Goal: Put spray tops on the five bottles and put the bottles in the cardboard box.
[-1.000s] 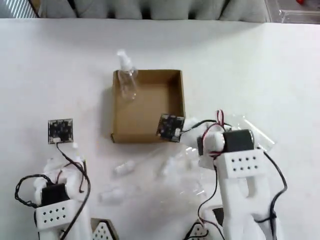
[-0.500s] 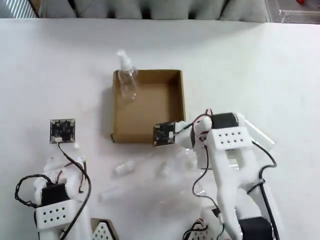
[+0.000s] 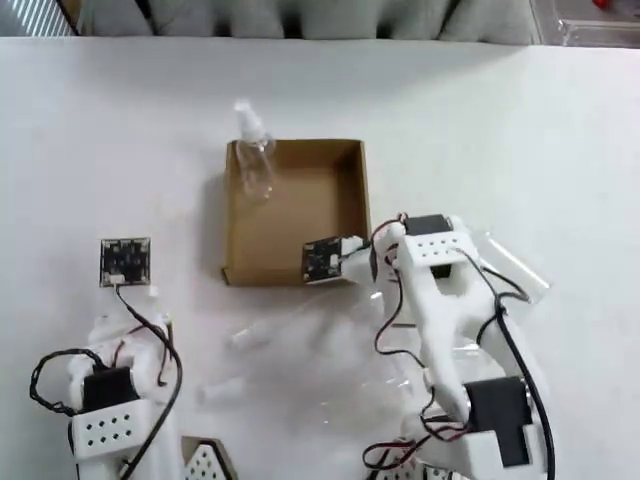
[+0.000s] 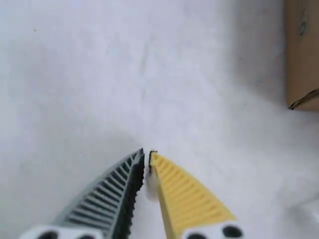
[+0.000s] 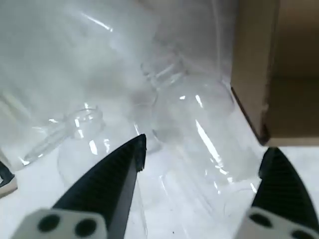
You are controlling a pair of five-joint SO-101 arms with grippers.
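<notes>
Looking down over the table [image 3: 520, 130], the cardboard box [image 3: 300, 215] sits open near the middle, and one capped bottle [image 3: 256, 165] leans at its eleven o'clock corner, its spray top reaching past the rim. Faint clear bottles [image 3: 247, 336] lie on the table at the box's six o'clock, beside crinkled plastic wrap [image 3: 505, 265] that spreads toward four o'clock. The right arm [image 3: 440, 300] stretches up to the box's five o'clock corner; the left arm [image 3: 105, 400] sits at seven o'clock, well apart from the box. From the left wrist, the left gripper [image 4: 147, 155] has its grey and yellow fingers nearly closed at the tips with a small whitish piece between them, above bare table, with an edge of the box farther off. From the right wrist, the right gripper [image 5: 204, 154] is spread wide — holding nothing — over a clear bottle [image 5: 199, 124] lying on its side just beside the box's corner, while another open-necked bottle [image 5: 75, 134] lies near it
</notes>
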